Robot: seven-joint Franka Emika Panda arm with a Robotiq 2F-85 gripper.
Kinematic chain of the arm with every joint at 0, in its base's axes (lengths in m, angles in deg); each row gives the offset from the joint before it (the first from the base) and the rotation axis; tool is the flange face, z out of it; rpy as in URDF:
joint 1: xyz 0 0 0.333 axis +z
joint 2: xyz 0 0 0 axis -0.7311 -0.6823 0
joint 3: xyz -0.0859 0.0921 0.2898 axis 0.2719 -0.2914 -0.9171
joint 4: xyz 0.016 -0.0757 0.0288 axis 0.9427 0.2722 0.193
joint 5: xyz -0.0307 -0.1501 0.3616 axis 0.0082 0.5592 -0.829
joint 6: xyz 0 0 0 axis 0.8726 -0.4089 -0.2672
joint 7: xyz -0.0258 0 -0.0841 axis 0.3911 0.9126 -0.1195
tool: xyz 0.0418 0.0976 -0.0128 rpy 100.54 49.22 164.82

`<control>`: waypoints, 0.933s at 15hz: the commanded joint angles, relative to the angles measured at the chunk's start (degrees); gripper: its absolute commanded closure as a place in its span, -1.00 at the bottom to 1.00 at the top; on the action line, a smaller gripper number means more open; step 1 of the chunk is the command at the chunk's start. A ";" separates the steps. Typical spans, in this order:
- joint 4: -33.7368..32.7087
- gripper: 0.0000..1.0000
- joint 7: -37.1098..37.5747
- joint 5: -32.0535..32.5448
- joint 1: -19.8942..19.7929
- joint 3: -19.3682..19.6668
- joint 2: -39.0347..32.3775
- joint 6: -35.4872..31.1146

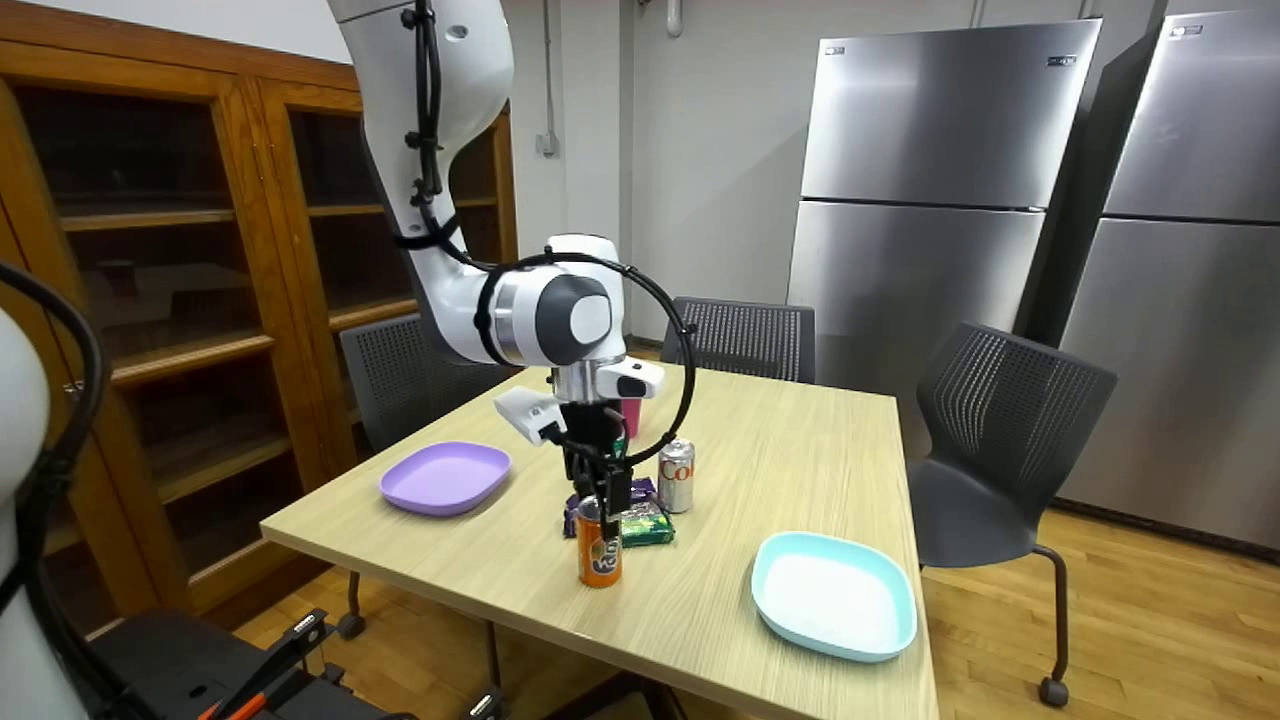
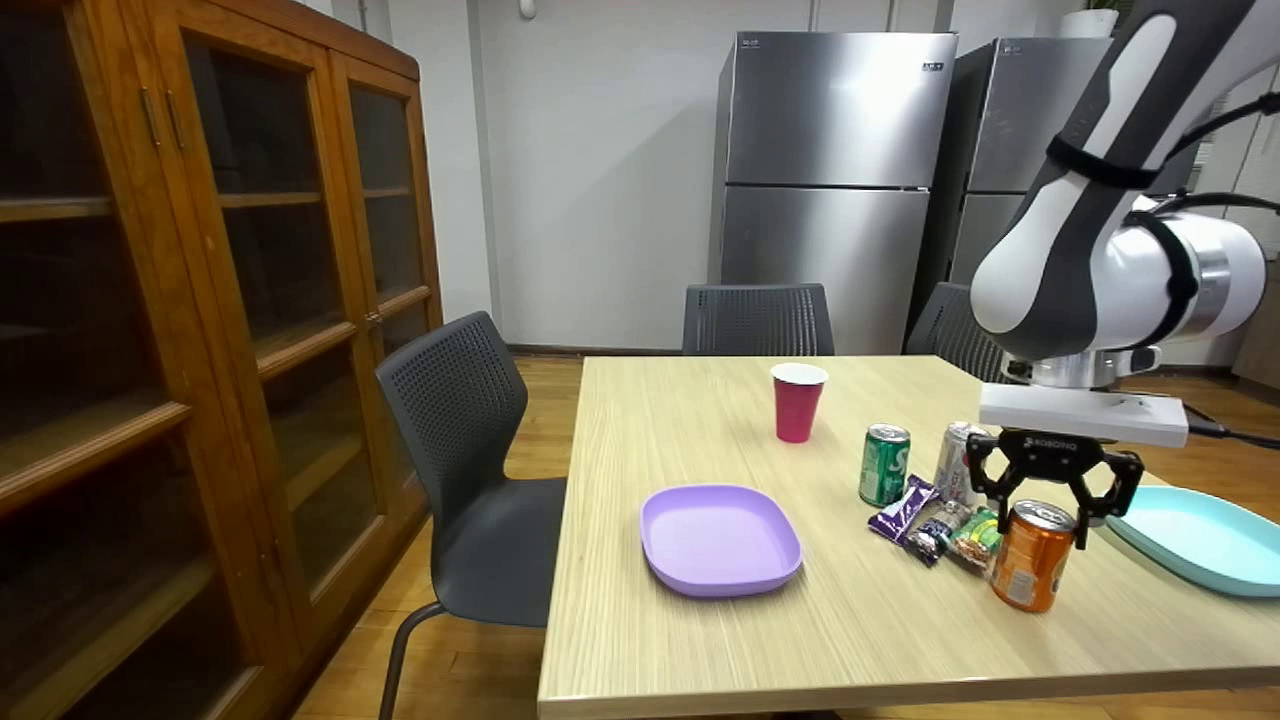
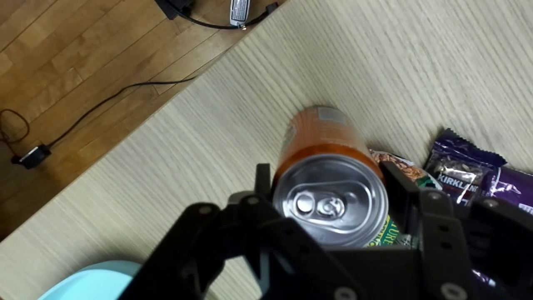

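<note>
The tool point(image 2: 1040, 532) straddles the orange can point(image 2: 1030, 565) between wrapped snacks point(image 2: 937, 528) and the tabletop edge point(image 2: 900, 691), with room toward the purple plate point(image 2: 720, 540).

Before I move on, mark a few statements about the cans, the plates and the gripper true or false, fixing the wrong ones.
The gripper has its jaws on either side of the orange can. True.
The orange can lies on its side. False: it stands upright on the table.
A green can and a silver can stand nearby. True.
Both plates are purple. False: there is a purple plate and a light blue plate.
The pink cup stands upright. True.
</note>
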 commanded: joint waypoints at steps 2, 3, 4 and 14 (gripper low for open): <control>-0.33 0.20 1.97 -0.12 1.87 1.20 0.63 0.91; -0.14 0.20 2.13 0.10 2.17 1.34 1.16 1.19; 0.07 0.20 2.20 0.23 2.46 1.38 1.72 1.38; 0.94 0.20 7.48 5.28 9.36 1.67 8.61 4.22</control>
